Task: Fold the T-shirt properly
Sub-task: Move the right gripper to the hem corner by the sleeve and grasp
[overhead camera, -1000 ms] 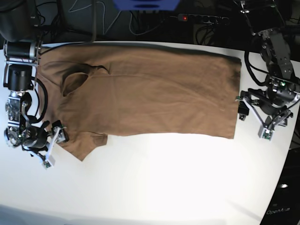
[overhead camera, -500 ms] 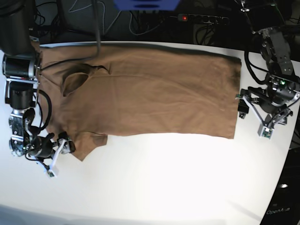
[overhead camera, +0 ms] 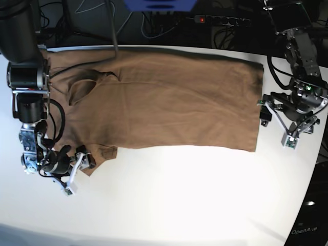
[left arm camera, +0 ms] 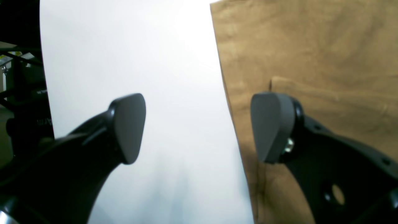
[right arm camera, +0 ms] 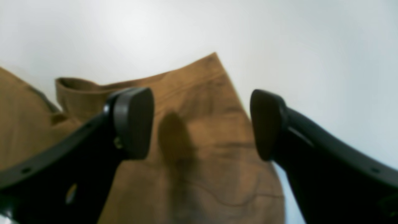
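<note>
The tan-brown T-shirt (overhead camera: 164,97) lies flat across the back half of the white table (overhead camera: 179,200), collar at the left, hem at the right. My right gripper (overhead camera: 77,173) is open at the lower sleeve's corner; in the right wrist view the sleeve (right arm camera: 199,137) lies between and below its open fingers (right arm camera: 133,123). My left gripper (overhead camera: 277,128) is open just off the hem at the shirt's right. In the left wrist view the hem edge (left arm camera: 236,124) runs between the fingers, with one fingertip (left arm camera: 272,127) over the fabric and the other over bare table.
A black power strip (overhead camera: 220,20) and cables lie behind the table's back edge. The table's right edge curves in near the left arm (overhead camera: 307,92). The right arm's column (overhead camera: 28,87) stands over the shirt's left side.
My right gripper has moved toward the front and a little to the right, from beside the sleeve to its lower corner. The left gripper has barely moved. The shirt lies as before.
</note>
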`<action>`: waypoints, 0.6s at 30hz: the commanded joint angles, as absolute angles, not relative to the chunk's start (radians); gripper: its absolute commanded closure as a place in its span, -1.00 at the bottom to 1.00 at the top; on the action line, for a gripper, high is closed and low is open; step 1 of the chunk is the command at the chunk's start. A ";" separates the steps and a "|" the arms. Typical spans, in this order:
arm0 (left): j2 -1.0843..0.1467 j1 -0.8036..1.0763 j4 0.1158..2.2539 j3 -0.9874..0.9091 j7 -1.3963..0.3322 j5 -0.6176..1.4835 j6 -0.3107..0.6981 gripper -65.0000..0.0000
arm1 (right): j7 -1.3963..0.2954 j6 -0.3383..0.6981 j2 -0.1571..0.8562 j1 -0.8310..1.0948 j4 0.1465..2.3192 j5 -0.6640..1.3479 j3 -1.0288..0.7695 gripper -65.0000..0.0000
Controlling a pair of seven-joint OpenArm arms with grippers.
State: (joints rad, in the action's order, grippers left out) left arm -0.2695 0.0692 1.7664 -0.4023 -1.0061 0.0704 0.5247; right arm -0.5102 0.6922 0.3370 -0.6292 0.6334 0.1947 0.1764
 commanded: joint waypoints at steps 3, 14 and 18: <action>-0.285 0.070 1.785 -0.409 -0.997 0.074 0.522 -0.58 | -0.447 0.698 0.348 -0.685 0.549 0.206 0.170 -0.46; -0.285 0.071 1.879 -0.406 -1.035 0.074 0.519 -0.58 | -0.383 0.698 0.354 -0.694 0.492 0.206 0.176 -0.46; -0.285 0.071 1.876 -0.406 -1.035 0.074 0.519 -0.58 | -0.383 0.698 0.367 -0.716 0.492 0.206 0.176 -0.46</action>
